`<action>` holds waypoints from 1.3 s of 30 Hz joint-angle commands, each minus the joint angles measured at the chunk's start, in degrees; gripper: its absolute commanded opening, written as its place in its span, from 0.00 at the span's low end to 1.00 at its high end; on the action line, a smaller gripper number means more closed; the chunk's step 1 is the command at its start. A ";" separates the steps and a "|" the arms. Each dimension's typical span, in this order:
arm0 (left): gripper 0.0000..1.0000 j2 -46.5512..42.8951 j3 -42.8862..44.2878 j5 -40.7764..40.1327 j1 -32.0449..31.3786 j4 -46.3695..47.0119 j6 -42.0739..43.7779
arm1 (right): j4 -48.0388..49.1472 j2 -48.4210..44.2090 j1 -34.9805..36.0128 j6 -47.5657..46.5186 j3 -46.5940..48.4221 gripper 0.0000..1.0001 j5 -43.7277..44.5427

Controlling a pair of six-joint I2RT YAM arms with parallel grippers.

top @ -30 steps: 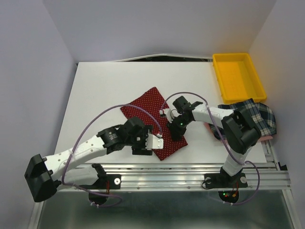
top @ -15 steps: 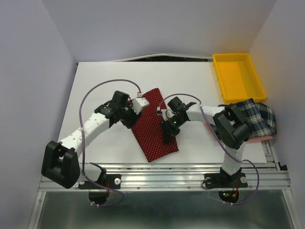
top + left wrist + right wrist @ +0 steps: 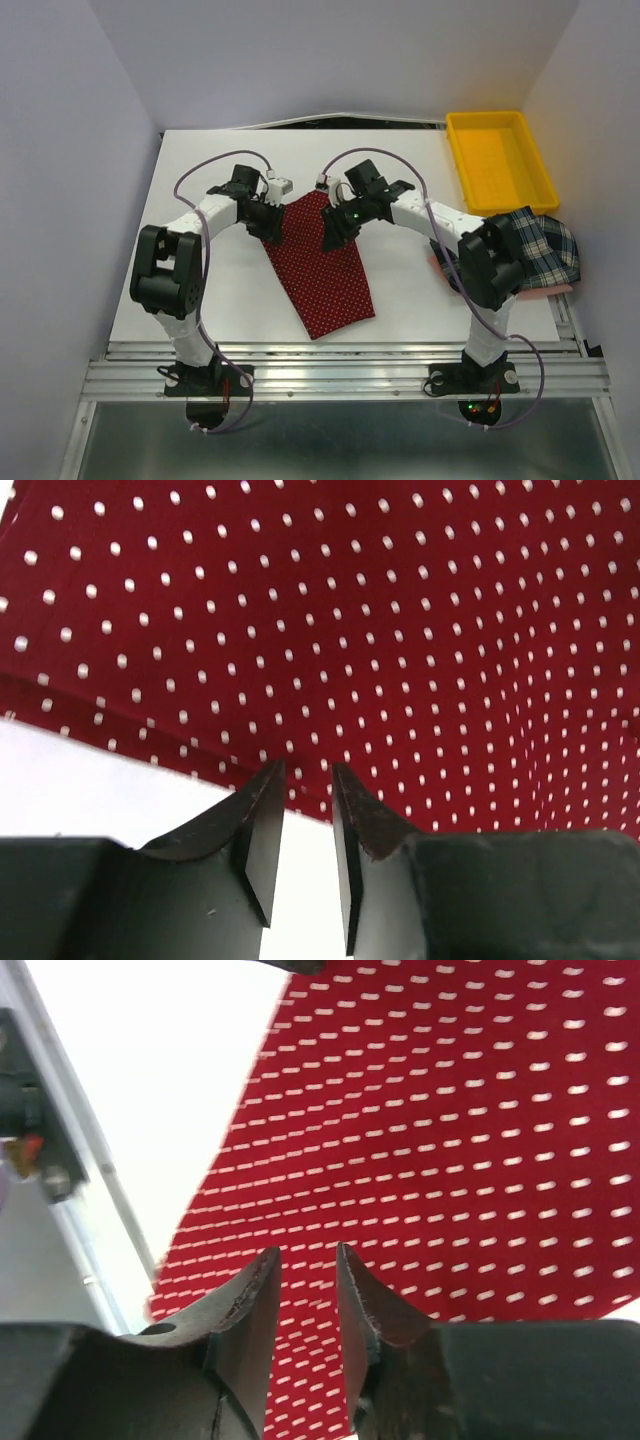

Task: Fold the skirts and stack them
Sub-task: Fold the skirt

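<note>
Red skirt lies flat mid-table. Its long axis runs near to far, the near end close to the near edge and a little right of the far end.

Plaid skirt is bunched at the right edge, well apart from the red one and untouched by either arm.

Both arms reach out from the near edge with elbows splayed outward and wrists turned in, so they meet at the red skirt's far end.

- Left gripper: at the far-left side of the cloth. The skirt's edge sits right at the fingertips and the cloth spreads away beyond them. Jaws stand nearly together with a narrow slit; cannot tell whether the edge is pinched.
- Right gripper: over the far-right side, with dotted cloth showing in the slit and beyond. Same narrow gap; grasp or mere hover cannot be told.

Judgement: the far end is the working end and both arms are equally near it. A fold would carry it back along the long axis toward the near edge.

Tray sits at the far right corner.
</note>
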 commanded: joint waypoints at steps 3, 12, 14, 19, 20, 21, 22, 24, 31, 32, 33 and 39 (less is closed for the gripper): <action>0.33 9.25 6.74 0.13 0.49 -0.62 -2.11 | 1.93 7.80 -2.63 -2.64 1.95 0.30 4.41; 0.26 23.16 26.14 -0.58 0.22 -2.37 -0.27 | 4.31 9.40 -4.93 3.85 -7.71 0.25 7.51; 0.31 24.83 29.77 -1.36 -0.04 -2.99 1.40 | 5.63 7.56 -4.93 4.83 -9.38 0.25 7.06; 0.59 15.13 28.66 -1.72 0.13 -1.08 7.10 | 6.42 8.78 -5.45 3.69 -5.02 0.25 11.01; 0.69 12.21 26.03 -4.24 0.22 0.51 9.12 | 6.34 10.00 -5.45 3.69 -3.95 0.26 12.32; 0.75 8.96 20.61 -6.44 0.31 4.52 9.75 | 6.16 10.79 -5.45 3.78 -2.72 0.26 12.86; 0.82 3.36 18.64 -8.29 1.01 5.70 10.27 | 5.73 11.50 -5.45 3.87 -0.27 0.26 13.47; 0.98 -1.16 15.38 -8.93 2.67 5.10 10.98 | 3.62 13.17 -5.45 4.22 2.29 0.29 13.92; 0.98 -20.28 9.85 -4.45 6.37 -1.69 22.91 | 2.12 3.62 -5.45 5.63 3.27 0.73 3.73; 0.98 -22.86 7.66 -4.71 6.29 -0.89 23.98 | 1.60 2.64 -5.45 5.10 3.09 0.75 3.20; 0.98 -27.41 4.07 -4.19 6.11 -1.75 27.91 | -0.24 1.15 -4.76 3.19 2.83 0.75 1.71; 0.98 -39.04 -13.32 -10.32 -3.89 -9.86 46.83 | -1.23 -2.03 -0.19 0.61 -4.90 0.66 -3.03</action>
